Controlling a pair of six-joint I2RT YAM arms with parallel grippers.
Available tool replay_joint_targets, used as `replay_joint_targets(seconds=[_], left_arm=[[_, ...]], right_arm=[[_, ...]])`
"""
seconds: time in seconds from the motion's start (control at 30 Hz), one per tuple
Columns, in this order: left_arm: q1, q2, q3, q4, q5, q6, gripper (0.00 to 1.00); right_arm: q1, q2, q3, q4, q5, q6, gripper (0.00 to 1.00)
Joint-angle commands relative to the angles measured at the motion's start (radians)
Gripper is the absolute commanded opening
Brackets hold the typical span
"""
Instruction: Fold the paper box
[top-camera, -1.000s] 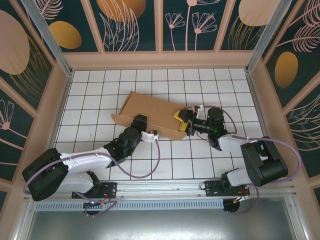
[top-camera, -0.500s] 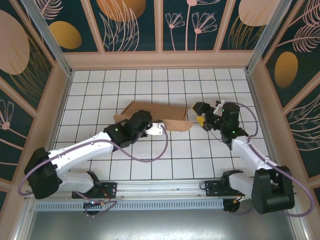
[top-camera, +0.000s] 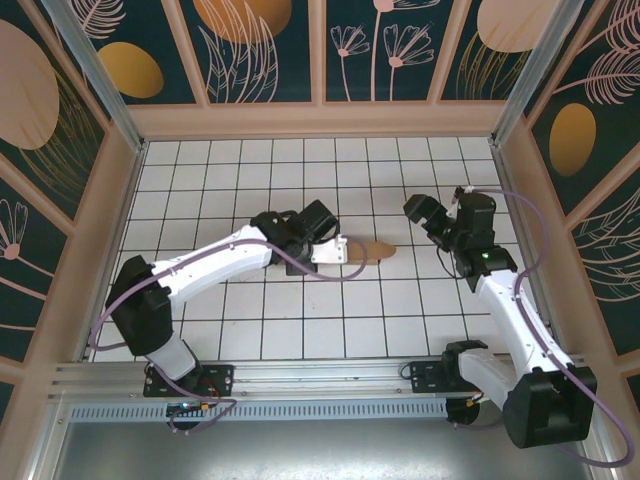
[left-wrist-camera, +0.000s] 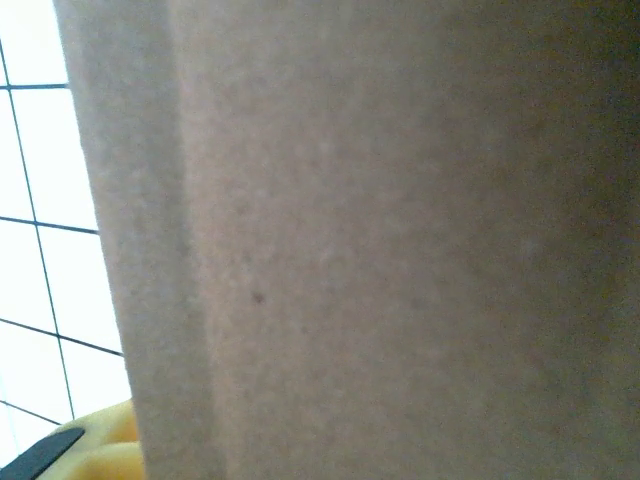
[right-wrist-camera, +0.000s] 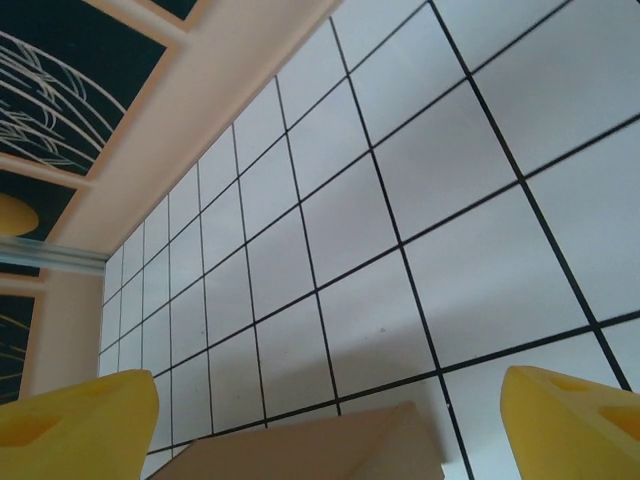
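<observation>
**Overhead view.** The paper box (top-camera: 371, 250) lies near the centre of the gridded surface (top-camera: 400, 330). It is largely covered by the left arm (top-camera: 200, 275), which reaches in from 7 o'clock. A rounded brown tab projects from under the wrist toward 3 o'clock. The left tool (top-camera: 322, 232) sits over the cardboard, probably to keep a panel flat along its crease while a fold is set. The right tool (top-camera: 419, 213) hangs raised at about 2 o'clock from the tab, near the box but apart from it.

**Left wrist view.** Plain cardboard stands right against the lens, with a lengthwise crease or edge at the left and one yellow pad (left-wrist-camera: 95, 452) at 7 o'clock. Whether this tool pinches the sheet or merely presses on it cannot be told.

**Right wrist view.** The yellow fingertips (right-wrist-camera: 78, 410) are spread wide with nothing gripped. A cardboard corner shows below at 6 o'clock, a stance that suits an approach to the box's right end.

**Markings.** No brand, label or writing is legible. The cardboard is unprinted, and the enclosure walls (top-camera: 270, 50) carry only a botanical pattern.
</observation>
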Motion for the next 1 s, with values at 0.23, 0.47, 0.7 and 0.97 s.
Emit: replay_joint_targets(seconds=[0.23,0.47,0.7,0.97], left_arm=[[0.084,0.164,0.258,-0.222,0.284,-0.036,0.37],[0.132,0.236,0.278,-0.226,0.343,-0.008,0.42],[0.136,0.339,0.349,-0.197,0.337,-0.024,0.60],[0.137,0.370,0.354,-0.162,0.298,-0.024,0.68]], right_arm=[[0.088,0.079,0.082,-0.067,-0.110,-0.093,0.87],[0.118,0.130,0.129,-0.096,-0.109,-0.115,0.87],[0.150,0.200,0.140,-0.085,-0.085,-0.133,0.87],[0.184,0.212,0.092,-0.051,-0.017,-0.137,0.85]])
